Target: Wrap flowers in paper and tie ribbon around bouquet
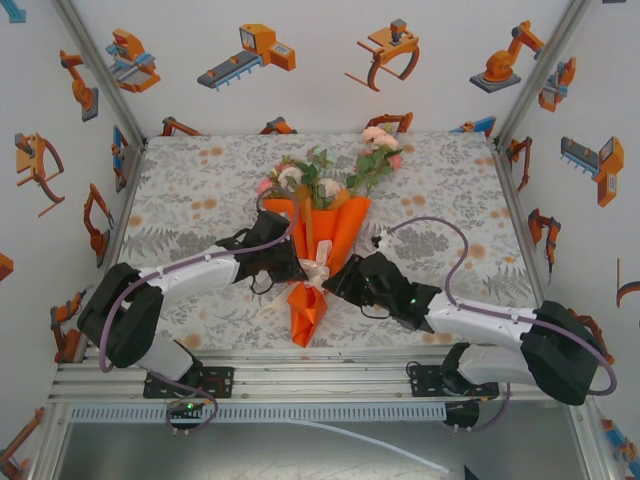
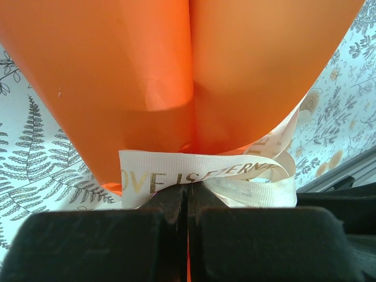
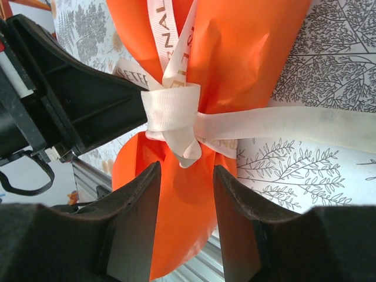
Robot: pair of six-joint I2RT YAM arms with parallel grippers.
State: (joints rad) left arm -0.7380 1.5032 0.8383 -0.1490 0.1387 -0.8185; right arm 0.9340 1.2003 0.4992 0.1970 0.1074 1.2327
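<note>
You are close to the end here. The bouquet lies in the middle of the floral-print tabletop, with its blooms toward the far edge and its narrow end toward the arms. The pink, peach and white artificial roses, with their green leaves, already sit inside the bright orange paper sheet. The sheet is rolled into a cone around the stems, so the wrapping looks done. The cream-white fabric ribbon (it carries gold lettering) is wound round the narrow waist of the cone and crossed into a knot. One tail runs off flat over the tabletop, and printed lengths lie up along the paper.

Your left fingers are pressed tight together right at the ribbon band, on the left side of the waist. I cannot tell whether a fold of ribbon is caught between them. Your right fingers stand moderately apart with nothing gripped. They are poised just beside the knot, over the orange paper on the cone's right side.

As I judge it, you have three things left: check that the knot is snug, perhaps make a bow from the loose tails, and let go. No tidy bow is visible yet, only a lump of a knot.
</note>
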